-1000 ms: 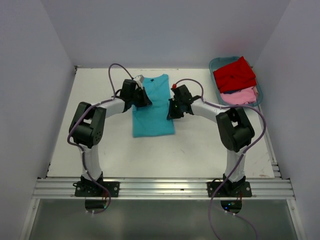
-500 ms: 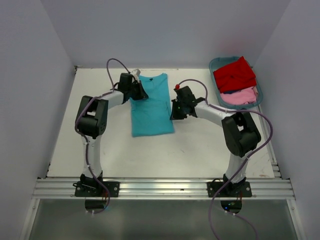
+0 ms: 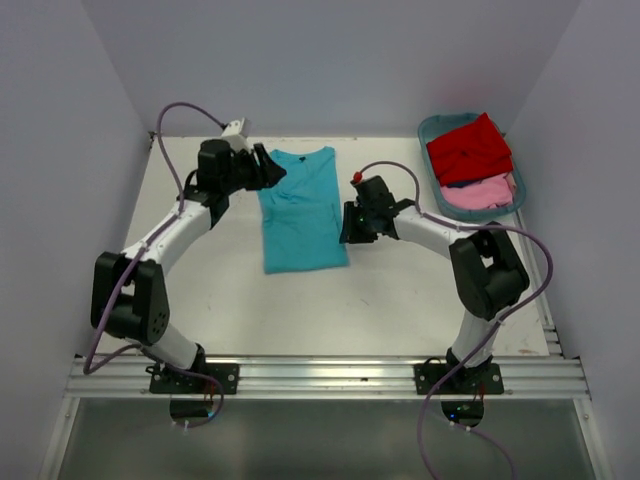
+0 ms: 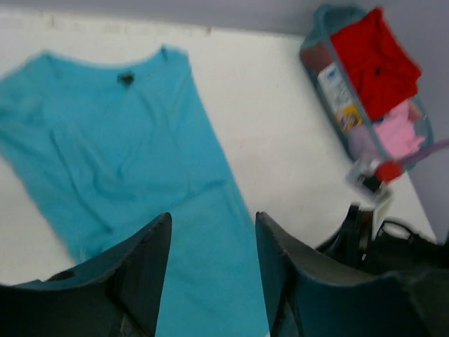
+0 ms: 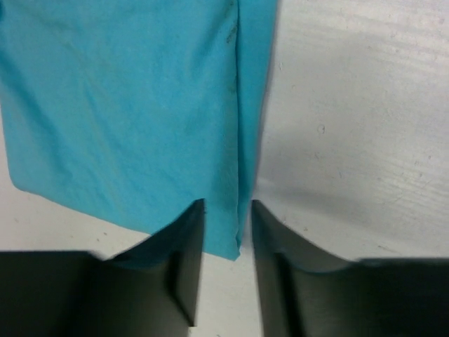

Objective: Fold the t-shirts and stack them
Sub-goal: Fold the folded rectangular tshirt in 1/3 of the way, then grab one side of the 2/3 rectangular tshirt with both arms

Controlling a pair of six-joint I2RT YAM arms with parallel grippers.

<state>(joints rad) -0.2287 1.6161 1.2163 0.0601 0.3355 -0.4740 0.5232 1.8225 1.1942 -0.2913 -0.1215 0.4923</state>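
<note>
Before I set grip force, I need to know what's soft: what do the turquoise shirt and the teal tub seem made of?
Turquoise t-shirt: thin matte cloth, probably cotton knit; lies limp with soft creases. Teal tub: apparently rigid, translucent plastic; rim keeps shape, contents show through.

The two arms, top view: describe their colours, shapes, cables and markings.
Both the left arm and right arm have white tubular links joined by bulky black joint housings. A thin purple cable loops loosely along each. The right wrist carries a small red part. The left pincer and right pincer each have two dark, wedge-shaped fingers.
</note>
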